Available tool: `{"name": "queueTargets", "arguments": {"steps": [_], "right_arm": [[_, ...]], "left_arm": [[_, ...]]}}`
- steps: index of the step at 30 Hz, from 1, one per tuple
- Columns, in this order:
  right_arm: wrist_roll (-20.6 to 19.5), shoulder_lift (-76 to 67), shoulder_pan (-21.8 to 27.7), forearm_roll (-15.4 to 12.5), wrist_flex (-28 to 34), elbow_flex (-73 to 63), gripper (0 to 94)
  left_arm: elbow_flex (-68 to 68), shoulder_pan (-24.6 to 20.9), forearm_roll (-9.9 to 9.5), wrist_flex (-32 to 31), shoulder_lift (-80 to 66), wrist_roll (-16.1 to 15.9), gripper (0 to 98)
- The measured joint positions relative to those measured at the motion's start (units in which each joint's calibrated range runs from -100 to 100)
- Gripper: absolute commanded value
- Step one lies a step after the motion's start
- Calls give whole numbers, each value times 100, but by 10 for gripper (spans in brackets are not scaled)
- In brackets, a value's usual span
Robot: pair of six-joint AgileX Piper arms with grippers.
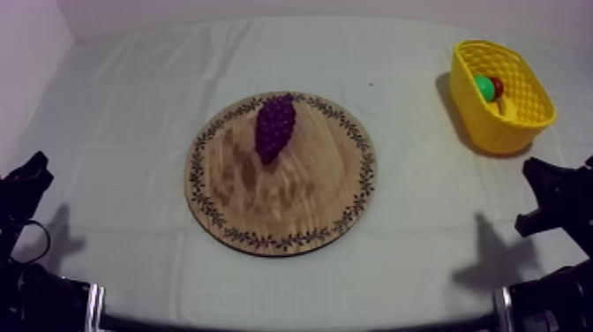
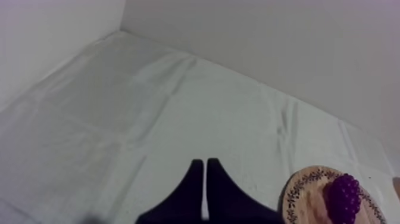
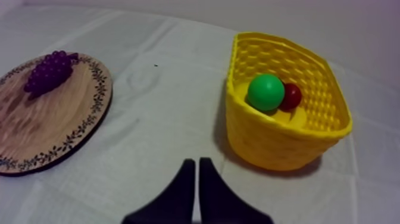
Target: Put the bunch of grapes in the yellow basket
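The bunch of grapes (image 1: 274, 128) is lying on the far part of the wooden board (image 1: 265, 207), mid-desk. Probably light, bumpy and yielding, it is inviting a pinch across its narrow middle. The left pincer (image 2: 205, 162) and right pincer (image 3: 196, 161) are sitting pressed together, empty, at the desk's near corners, well apart from it; the yellow basket (image 1: 499, 132) is standing far right.

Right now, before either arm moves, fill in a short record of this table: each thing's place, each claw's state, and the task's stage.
target: bunch of grapes, lying on the wooden board, near its far edge
goal: yellow basket, at the table's right, apart from the board
in basket: green ball and small red fruit, side by side
left claw: shut, empty, over bare cloth
right claw: shut, empty, near the basket
stage: grapes not yet picked up
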Motion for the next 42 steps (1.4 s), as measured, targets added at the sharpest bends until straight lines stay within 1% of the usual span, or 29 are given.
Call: {"name": "queueTargets", "arguments": {"steps": [3, 6, 8, 11, 13, 18, 21, 26, 29, 34, 42], "right_arm": [[268, 88, -4, -74, -33, -6, 8], [540, 336, 75, -179, -193, -18, 7], [622, 555, 161, -193, -201, -138, 6], [620, 1001, 324, -237, -156, -502, 6], [524, 1335, 440, -306, 18, -842, 6], [96, 2324, 646, -466, 483, -2056, 6], [-100, 2891, 705, -556, 739, -2819, 6], [-293, 3861, 669, -639, 1167, -4138, 6], [-408, 4441, 564, -666, 1509, -4907, 6], [-708, 5489, 283, -666, 2215, -6201, 5], [-1246, 7238, -438, -539, 3623, -8207, 4]], "left_arm": [[0, 0, 0, 0, 0, 0, 0], [0, 0, 0, 0, 0, 0, 0], [0, 0, 0, 0, 0, 0, 0], [0, 0, 0, 0, 0, 0, 0], [0, 0, 0, 0, 0, 0, 0], [0, 0, 0, 0, 0, 0, 0], [0, 0, 0, 0, 0, 0, 0], [0, 0, 0, 0, 0, 0, 0], [0, 0, 0, 0, 0, 0, 0], [0, 0, 0, 9, 0, 0, 0], [0, 0, 0, 2, 0, 0, 0]]}}
